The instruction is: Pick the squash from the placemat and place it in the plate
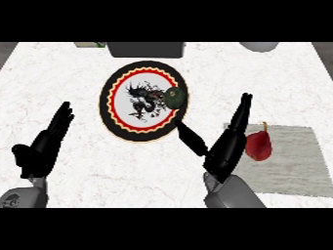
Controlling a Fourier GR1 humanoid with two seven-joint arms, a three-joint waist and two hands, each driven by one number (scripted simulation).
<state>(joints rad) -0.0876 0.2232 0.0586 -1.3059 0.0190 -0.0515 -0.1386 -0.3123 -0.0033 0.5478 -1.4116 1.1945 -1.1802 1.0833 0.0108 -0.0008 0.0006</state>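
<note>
Squash (175,97) already lies on the plate's (118,124) right rim, up and left of my right hand (225,146), which is open, fingers straight. My left hand (45,142) rests open, farther off.

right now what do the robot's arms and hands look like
Both forearms are smooth grey casings with rounded ends at the wrist. The left forearm shows a small dark round marking on its shell. Each ends in a black hand: left hand and right hand, with long slim black fingers and a separate thumb. No cables or sleeves show.
</note>
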